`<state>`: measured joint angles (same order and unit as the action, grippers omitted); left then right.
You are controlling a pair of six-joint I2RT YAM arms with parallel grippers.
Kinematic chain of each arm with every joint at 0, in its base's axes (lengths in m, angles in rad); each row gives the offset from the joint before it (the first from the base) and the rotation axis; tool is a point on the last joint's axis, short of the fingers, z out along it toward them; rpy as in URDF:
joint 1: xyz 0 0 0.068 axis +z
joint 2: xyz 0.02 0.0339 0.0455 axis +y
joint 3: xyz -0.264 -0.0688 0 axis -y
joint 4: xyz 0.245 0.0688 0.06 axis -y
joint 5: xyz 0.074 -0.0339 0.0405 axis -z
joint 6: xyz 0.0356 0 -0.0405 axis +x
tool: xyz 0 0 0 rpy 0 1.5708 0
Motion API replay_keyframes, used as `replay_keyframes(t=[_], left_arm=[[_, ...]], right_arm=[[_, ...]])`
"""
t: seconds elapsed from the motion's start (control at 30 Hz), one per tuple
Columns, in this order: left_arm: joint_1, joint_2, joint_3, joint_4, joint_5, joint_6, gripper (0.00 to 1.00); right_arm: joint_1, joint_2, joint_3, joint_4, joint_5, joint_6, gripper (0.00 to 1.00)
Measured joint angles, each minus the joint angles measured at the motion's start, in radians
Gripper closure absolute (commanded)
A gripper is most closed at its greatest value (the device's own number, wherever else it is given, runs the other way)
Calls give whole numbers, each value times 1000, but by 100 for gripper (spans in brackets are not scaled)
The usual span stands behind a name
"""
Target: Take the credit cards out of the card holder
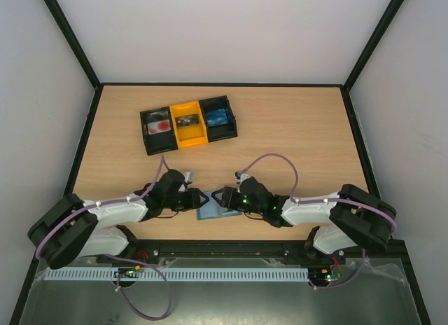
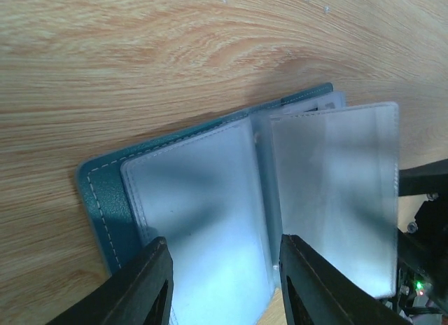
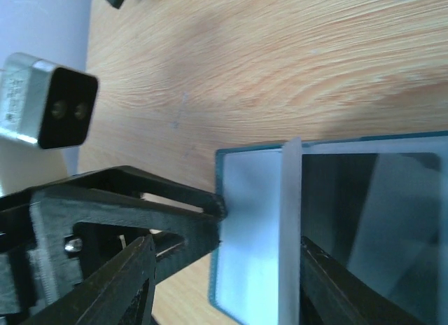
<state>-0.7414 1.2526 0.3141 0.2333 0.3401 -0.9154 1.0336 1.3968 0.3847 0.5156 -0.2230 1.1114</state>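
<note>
So the card holder (image 2: pixel 105 199) lies open on the table (image 1: pixel 294 143) between both arms. Left gripper (image 2: pixel 222 239) is spread, tips over its left panel. Right gripper (image 3: pixel 227 241) gapes around an upright clear sleeve (image 3: pixel 291 199). Looks like the sleeve-flipping step; next move needs a card edge to pinch.

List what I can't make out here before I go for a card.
- Cards inside the card holder: left wrist, cloudy sleeves and glare hide them.
- Rest of the holder: right wrist, cut off by right and bottom edges.
- Holder, top view: arms cover most of it.
- Tray contents: top view, too small.
</note>
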Motion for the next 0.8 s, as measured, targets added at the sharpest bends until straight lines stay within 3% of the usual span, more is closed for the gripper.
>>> replay_keyframes(t=[0.17,0.5,0.8], left_arm=[[0,-46,0,-41,-12,-14,54],[39,-319,2,-207,-96,-56,48],[51,-309,2,-174,-39,-66,55]], right_arm=[[0,13,4,70,-52,17,48],[22,125,56,185,-121,45,50],[26,-16,49,31,-18,-34,62]])
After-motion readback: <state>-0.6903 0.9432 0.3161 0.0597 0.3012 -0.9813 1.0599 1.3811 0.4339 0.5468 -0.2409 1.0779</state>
